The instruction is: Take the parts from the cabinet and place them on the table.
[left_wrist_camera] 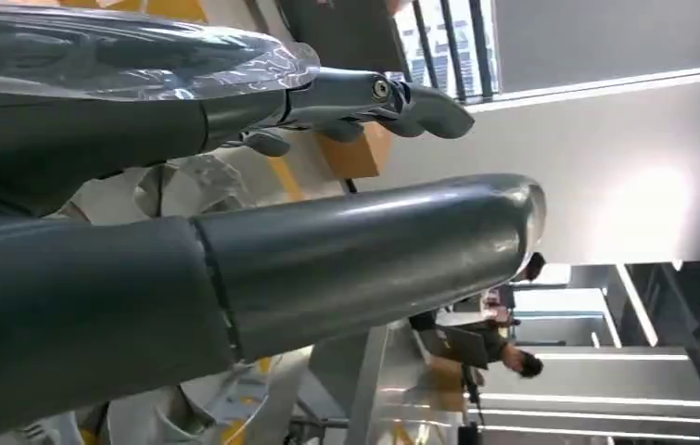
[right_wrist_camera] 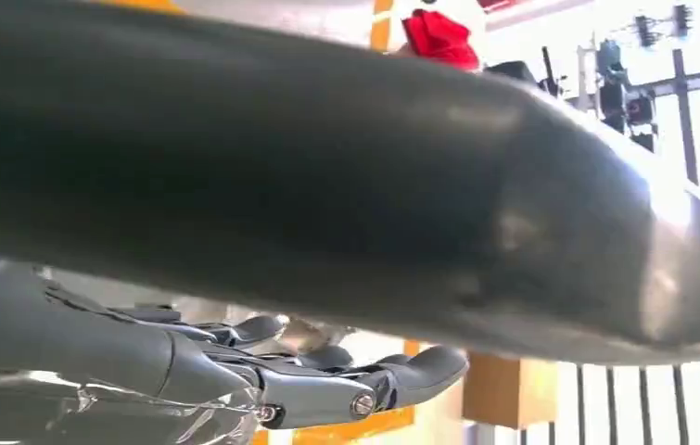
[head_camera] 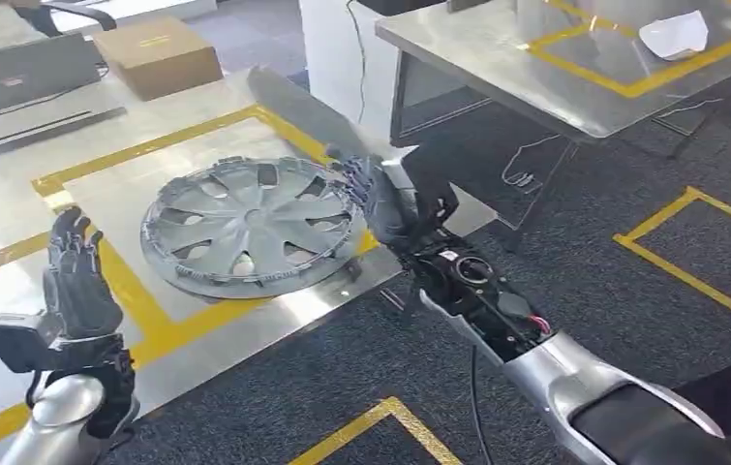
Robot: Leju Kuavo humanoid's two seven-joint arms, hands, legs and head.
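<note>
The silver hubcap [head_camera: 253,225] lies flat on the counter [head_camera: 13,194], its near rim overlapping the yellow tape outline. The right hand [head_camera: 385,199] is at the hubcap's right edge, fingers spread and empty, apparently just touching its rim. The left hand [head_camera: 78,276] hovers on the hubcap's opposite side, held upright, fingers wide, holding nothing.

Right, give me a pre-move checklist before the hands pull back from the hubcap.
1. Hubcap lying flat on the steel table: ok.
2. Hubcap within the yellow tape box: not ok, its near rim overlaps the tape line.
3. Left hand clear of the hubcap: ok, raised beside it, fingers apart, holding nothing.
4. Right hand released: ok, it sits at the hubcap's right rim, open and empty.
5. Cardboard box out of the way: ok, it stands apart behind the hubcap.
</note>
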